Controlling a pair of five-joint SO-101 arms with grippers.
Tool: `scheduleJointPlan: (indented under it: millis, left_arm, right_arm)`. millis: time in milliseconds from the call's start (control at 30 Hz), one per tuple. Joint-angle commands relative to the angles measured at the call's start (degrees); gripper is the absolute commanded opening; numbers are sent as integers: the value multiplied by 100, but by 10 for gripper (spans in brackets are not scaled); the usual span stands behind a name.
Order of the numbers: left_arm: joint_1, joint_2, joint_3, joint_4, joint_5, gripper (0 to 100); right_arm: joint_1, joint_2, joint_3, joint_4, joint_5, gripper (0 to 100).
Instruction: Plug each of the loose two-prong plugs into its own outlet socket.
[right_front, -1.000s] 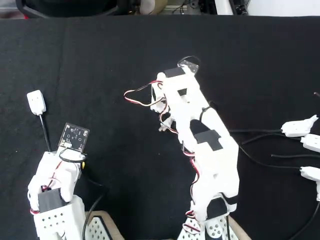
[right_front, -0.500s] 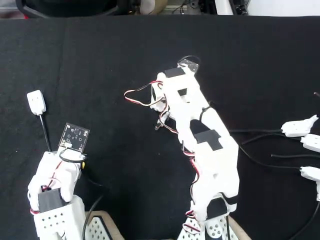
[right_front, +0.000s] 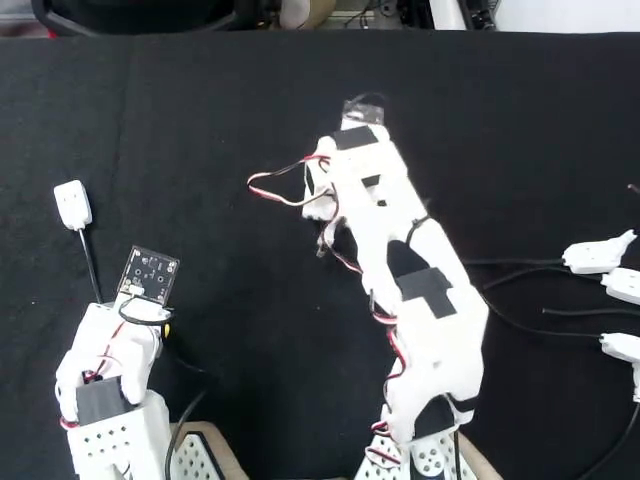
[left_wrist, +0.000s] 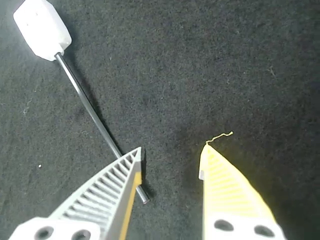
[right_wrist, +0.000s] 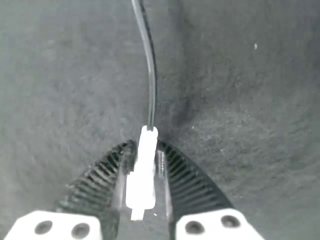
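**Right hand**: pinching the white plug between closed fingers. We see the plug's dark cord run off across the black worktop.

**Left hand**: spread and hovering above the worktop, with one finger over the cable of a white corded block. In the high view we find this block toward the left side. More white corded pieces lie at the far right.
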Motion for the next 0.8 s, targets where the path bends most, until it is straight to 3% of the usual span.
scheduleJointPlan:
  millis: [0, 133, 300, 600, 767]
  left_arm:
    - [-22, -44, 66, 18, -26, 191]
    - [-22, -44, 66, 18, -26, 191]
    - [-22, -44, 31, 26, -26, 134]
    - [13, -53, 4, 132, 9, 140]
    - [22, -53, -66, 176, 26, 137]
  right_arm:
    - [18, -549, 259, -220, 985, 11]
    - [-237, -822, 831, -712, 1767, 11]
    - [-730, -1938, 2053, -1354, 2180, 11]
    - [-879, -5358, 4963, -3297, 2224, 11]
    - [-897, -6993, 6607, -4932, 1899, 11]
